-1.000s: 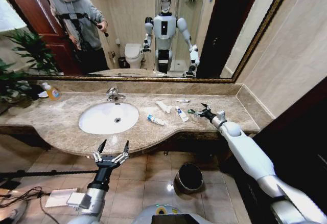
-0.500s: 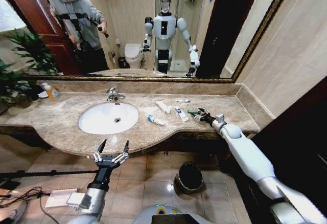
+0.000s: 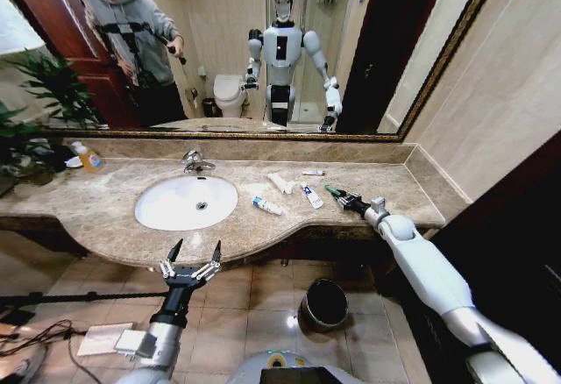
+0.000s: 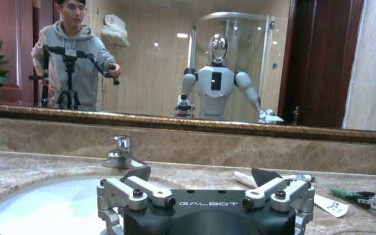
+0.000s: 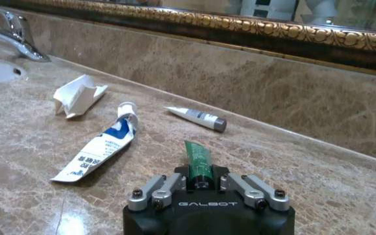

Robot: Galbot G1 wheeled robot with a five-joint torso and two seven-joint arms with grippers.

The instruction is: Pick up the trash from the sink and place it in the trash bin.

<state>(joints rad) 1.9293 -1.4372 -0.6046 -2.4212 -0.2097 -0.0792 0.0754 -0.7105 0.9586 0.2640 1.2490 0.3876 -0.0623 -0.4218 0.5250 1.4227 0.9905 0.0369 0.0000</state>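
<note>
Risk: right gripper [image 5: 199,182] clamps only the cap end of the green tube [image 5: 197,156], so it may slip out on the swing to the trash bin [image 3: 324,303]. Tube seems just off the countertop [image 3: 386,187]. Right arm outstretched; left gripper [image 3: 191,259] spread, idle below the sink [image 3: 186,202]

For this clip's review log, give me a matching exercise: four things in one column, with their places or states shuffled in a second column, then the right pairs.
Things:
1. green tube
2. trash bin
3. left gripper
4. soap bottle

Places or states:
A. on the floor below the countertop
B. open, in front of the counter edge near the sink
C. clamped in the right gripper
D. on the countertop near the plant, on the robot's left

Pairs: 1-C, 2-A, 3-B, 4-D
</note>
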